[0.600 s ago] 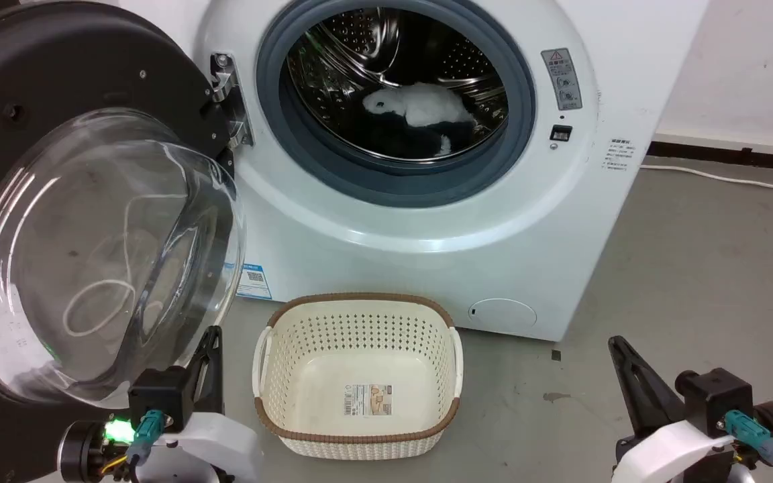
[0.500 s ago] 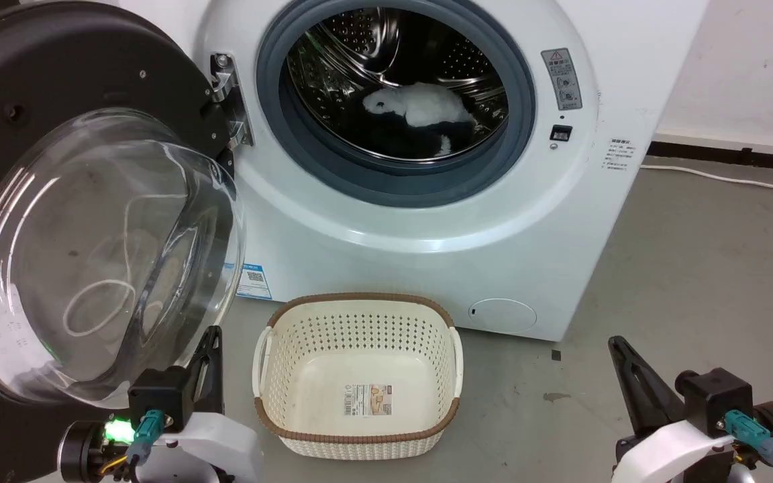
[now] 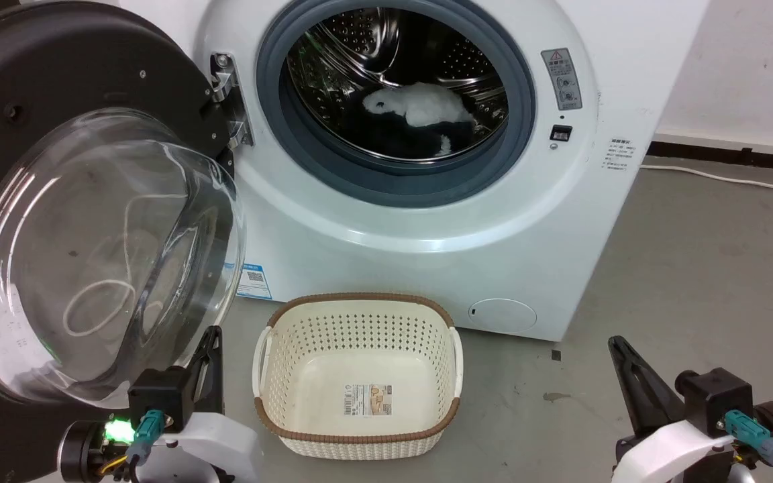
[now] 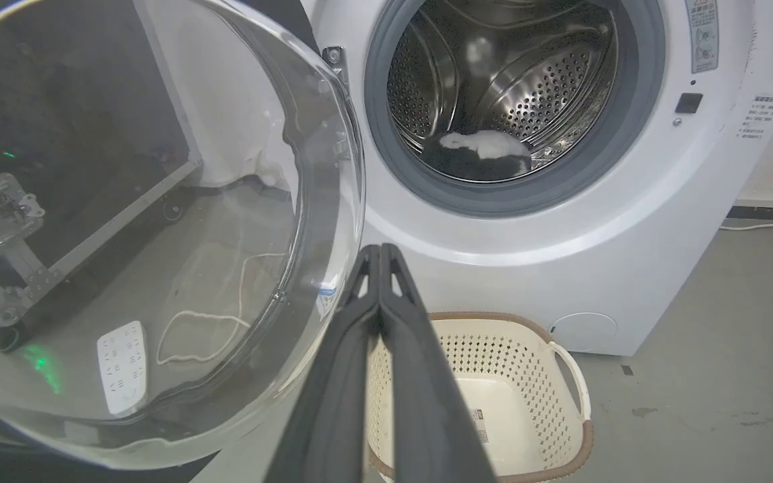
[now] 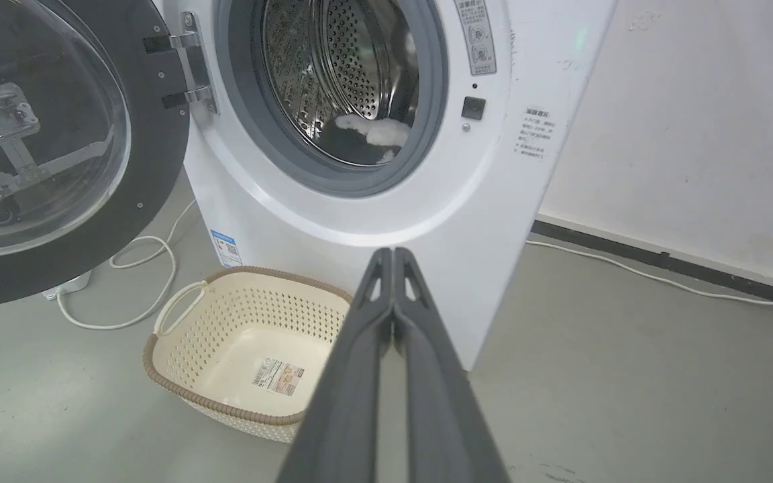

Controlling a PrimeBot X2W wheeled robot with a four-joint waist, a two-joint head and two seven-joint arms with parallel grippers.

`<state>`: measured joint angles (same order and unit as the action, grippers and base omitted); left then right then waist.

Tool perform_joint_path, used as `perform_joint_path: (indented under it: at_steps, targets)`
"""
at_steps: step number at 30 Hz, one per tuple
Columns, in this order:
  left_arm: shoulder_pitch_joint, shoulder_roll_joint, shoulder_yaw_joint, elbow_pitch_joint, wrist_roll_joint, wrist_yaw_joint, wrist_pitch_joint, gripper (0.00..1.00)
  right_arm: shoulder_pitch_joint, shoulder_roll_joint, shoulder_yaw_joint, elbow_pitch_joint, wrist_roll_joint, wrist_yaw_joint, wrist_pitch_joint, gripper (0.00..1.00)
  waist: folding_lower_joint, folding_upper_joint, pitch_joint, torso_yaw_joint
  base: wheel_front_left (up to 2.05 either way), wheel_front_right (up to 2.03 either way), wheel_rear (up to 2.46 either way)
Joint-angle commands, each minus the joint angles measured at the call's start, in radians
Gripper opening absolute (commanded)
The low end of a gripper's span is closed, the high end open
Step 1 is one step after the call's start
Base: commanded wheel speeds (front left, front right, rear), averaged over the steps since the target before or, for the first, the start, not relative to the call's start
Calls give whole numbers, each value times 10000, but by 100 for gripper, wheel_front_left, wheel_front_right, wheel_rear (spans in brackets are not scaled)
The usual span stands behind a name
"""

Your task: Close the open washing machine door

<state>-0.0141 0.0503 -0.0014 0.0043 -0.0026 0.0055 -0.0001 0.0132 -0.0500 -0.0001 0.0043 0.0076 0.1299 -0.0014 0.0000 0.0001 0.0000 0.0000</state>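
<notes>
Left pincer [image 3: 213,333] clenched, fingers pressed together, empty, low beside the bulging glass of the large round black-rimmed washing machine door [image 3: 58,67]; contact with it unclear. Right pincer [image 3: 616,342] clenched too, empty, over grey floor [image 3: 695,268], well apart from everything. Door stands wide open, left of the big white front-loading washing machine [image 3: 427,228], cut off at the head view's left and bottom edges. White-and-dark lump [image 3: 420,107] in steel drum [image 3: 346,54], hard to identify. Cream perforated basket [image 3: 359,297] just before the machine.

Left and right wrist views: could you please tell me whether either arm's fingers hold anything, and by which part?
Nothing is held: the left fingers and the right fingers are shut together, empty.
</notes>
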Motion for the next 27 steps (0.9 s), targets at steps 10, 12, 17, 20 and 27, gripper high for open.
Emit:
perform_joint_path:
  at_steps: [10, 12, 17, 20, 27]
  targets:
    - [141, -1, 14, -43, 26, -55, 1, 0, -132, -3, 1, -43, -76, 8, 14, 0, 0, -1, 0, 0, 0, 0, 0]
    - [141, -1, 14, -43, 26, -55, 1, 0, -132, -3, 1, -43, -76, 8, 14, 0, 0, -1, 0, 0, 0, 0, 0]
    - [141, -1, 14, -43, 26, -55, 1, 0, -132, -3, 1, -43, -76, 8, 14, 0, 0, -1, 0, 0, 0, 0, 0]
    - [141, -1, 14, -43, 26, -55, 1, 0, -132, -3, 1, -43, -76, 8, 14, 0, 0, -1, 0, 0, 0, 0, 0]
    - [141, -1, 14, -43, 26, -55, 1, 0, -132, -3, 1, -43, -76, 8, 14, 0, 0, -1, 0, 0, 0, 0, 0]
